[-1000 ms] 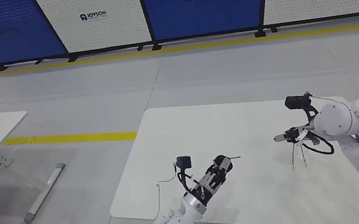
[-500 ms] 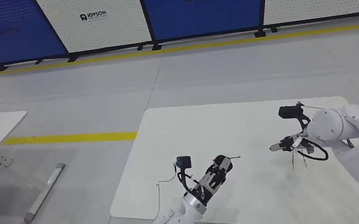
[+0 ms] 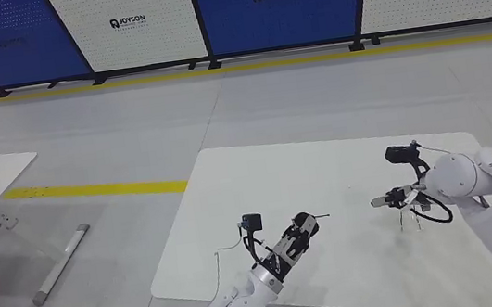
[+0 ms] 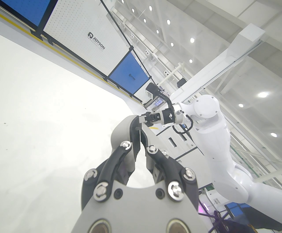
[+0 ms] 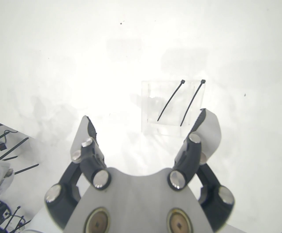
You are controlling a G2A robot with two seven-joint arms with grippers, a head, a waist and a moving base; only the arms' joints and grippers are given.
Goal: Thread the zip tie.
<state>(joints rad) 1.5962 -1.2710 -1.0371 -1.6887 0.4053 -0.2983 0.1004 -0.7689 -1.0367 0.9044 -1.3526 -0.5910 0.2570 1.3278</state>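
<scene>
My left gripper (image 3: 309,221) stays high over the table's near side, shut on a thin black zip tie (image 3: 323,216) whose end sticks out toward the right arm. In the left wrist view its fingers (image 4: 134,136) are pressed together. Above the table's right side hangs my right gripper (image 3: 376,202), open and holding nothing (image 5: 146,123). Just beyond it, a clear stand (image 5: 149,106) holds two black zip ties (image 5: 171,100) side by side, heads up. The same stand with its ties (image 3: 411,216) sits under the right wrist in the top view.
The white table (image 3: 259,180) has bare room in its middle and far half. Several loose black zip ties (image 5: 18,146) and cables lie past the table edge in the right wrist view. Grey floor surrounds the table.
The right arm has swung its open gripper lower and toward the left arm, closer to the stand. The left arm has not moved.
</scene>
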